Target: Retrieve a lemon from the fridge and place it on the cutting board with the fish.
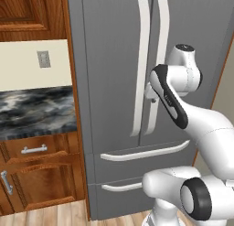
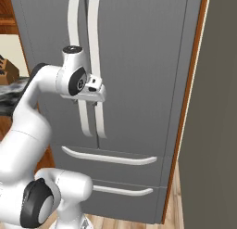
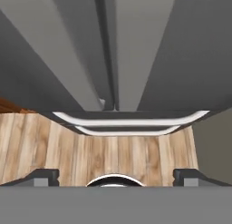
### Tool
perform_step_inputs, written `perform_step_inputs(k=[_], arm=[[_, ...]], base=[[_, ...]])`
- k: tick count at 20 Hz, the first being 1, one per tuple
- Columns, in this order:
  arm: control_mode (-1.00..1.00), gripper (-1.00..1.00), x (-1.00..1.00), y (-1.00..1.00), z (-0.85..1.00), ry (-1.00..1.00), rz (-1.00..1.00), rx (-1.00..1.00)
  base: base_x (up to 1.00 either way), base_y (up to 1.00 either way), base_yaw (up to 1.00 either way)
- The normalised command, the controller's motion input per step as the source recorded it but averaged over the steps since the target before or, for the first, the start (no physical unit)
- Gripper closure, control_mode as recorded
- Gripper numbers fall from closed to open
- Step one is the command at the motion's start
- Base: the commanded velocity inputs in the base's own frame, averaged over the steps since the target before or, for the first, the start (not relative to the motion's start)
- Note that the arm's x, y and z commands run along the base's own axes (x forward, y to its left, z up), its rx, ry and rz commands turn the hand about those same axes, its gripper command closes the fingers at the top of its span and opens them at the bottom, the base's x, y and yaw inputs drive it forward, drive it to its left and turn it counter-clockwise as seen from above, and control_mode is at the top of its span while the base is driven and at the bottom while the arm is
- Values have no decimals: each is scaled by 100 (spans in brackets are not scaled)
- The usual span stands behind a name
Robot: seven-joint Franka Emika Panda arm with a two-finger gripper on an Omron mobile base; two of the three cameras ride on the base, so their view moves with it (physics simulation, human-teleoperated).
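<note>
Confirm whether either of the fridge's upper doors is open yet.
No, in the left base view both upper doors of the fridge sit flush and closed, with the white handles side by side at the centre seam.

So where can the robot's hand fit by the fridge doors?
The fridge doors are shut. The two long handles crowd the middle seam, with the gripper right there, jaws open. Bare door lies right of the handles and above the upper drawer handle.

The closed fridge stands on the wooden floor beside a marble counter.
</note>
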Motion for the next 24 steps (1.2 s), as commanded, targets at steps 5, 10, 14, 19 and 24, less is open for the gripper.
perform_step_inputs(k=[5, 10, 14, 19, 24], arm=[[-100, -100, 41, -20, 0, -27, 2, -1], [-100, -100, 34, 0, 0, -16, 3, 0], [-100, -100, 44, -1, 0, -7, 0, 0], [-100, -100, 49, -4, 0, -10, 1, 0], [-100, -100, 29, 0, 0, -5, 1, 0]], base=[[0, 0, 0], [0, 0, 0], [0, 0, 0], [0, 0, 0], [0, 0, 0]])
